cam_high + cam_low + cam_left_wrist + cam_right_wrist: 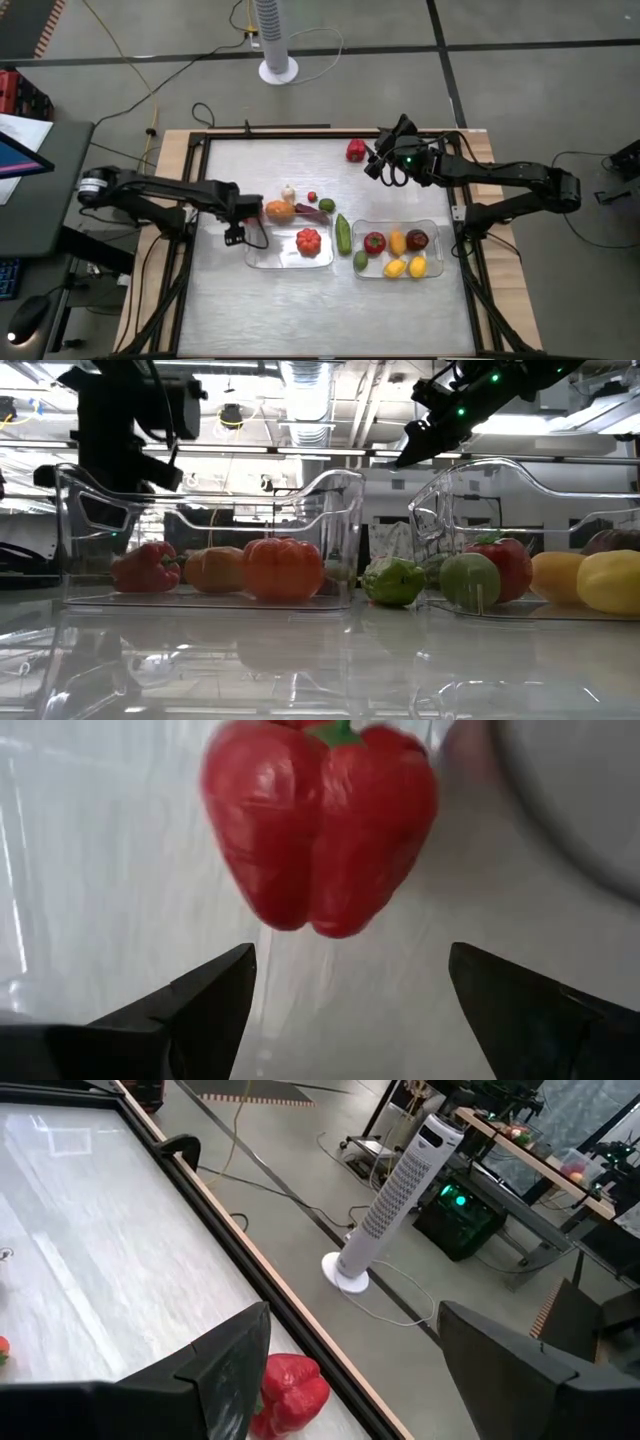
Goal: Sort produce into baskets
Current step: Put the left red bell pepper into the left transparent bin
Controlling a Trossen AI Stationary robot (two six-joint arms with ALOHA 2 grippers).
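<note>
right gripper fingers apart, near red pepper | centre over pepper, straddle squarely, then close | left gripper apart above left basket

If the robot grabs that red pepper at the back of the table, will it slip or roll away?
The red pepper looks glossy, so it may slip a little in the open right pincer. Its lumpy shape would probably make it wobble rather than roll far. It looks like a hollow toy, so it is likely light.
</note>
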